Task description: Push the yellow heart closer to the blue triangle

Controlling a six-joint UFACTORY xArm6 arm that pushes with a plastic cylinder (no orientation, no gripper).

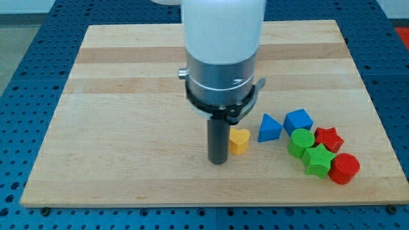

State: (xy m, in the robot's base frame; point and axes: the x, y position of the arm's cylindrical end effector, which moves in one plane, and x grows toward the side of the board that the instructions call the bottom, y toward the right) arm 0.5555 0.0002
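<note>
The yellow heart [239, 141] lies on the wooden board right of centre, a little below the view's middle. The blue triangle [269, 128] sits just to its right, a small gap apart. My tip [218, 161] rests on the board right next to the heart's left side, close to touching it. The arm's white and grey body rises above the rod and hides part of the board behind it.
A blue cube [298, 121] sits right of the triangle. A green cylinder [300, 142], green star [317, 160], red star [329, 138] and red cylinder [345, 168] cluster at the lower right. The wooden board [128, 96] lies on a blue perforated table.
</note>
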